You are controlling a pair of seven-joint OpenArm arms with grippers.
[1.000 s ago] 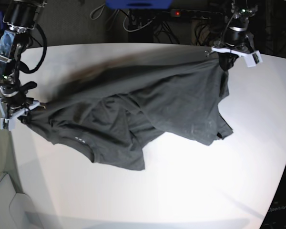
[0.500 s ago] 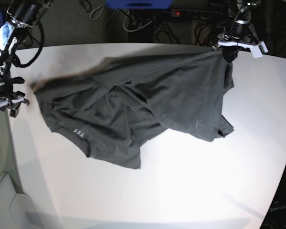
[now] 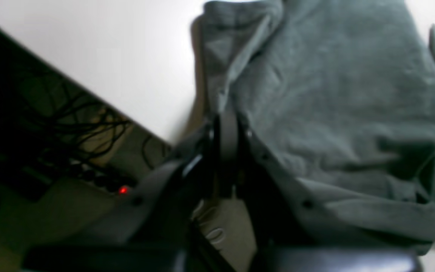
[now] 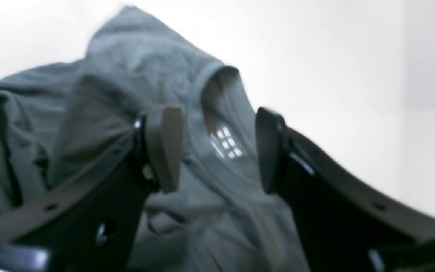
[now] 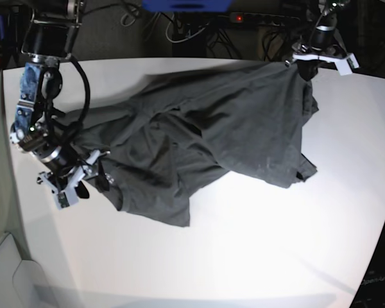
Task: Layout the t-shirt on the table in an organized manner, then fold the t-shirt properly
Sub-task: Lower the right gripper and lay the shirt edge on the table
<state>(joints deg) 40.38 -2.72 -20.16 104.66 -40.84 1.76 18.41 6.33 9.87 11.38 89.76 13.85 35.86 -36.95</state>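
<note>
One t-shirt (image 5: 205,135) | neck print (image 4: 225,144) unreadable | left fingers (image 3: 225,139) clamp shirt | right fingers (image 4: 164,147) apart

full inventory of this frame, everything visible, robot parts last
t-shirt: 1, dark charcoal grey, crumpled across the table's middle and far side, one corner lifted at the far edge
table: 1, white, fills most of the base view
power strip: 1, dark with a red light, on the floor behind the table among cables
blue object: 1, top edge of the base view, cut off
left gripper: 1, shut on the t-shirt at the far edge
right gripper: 1, open, over the neck area
</note>
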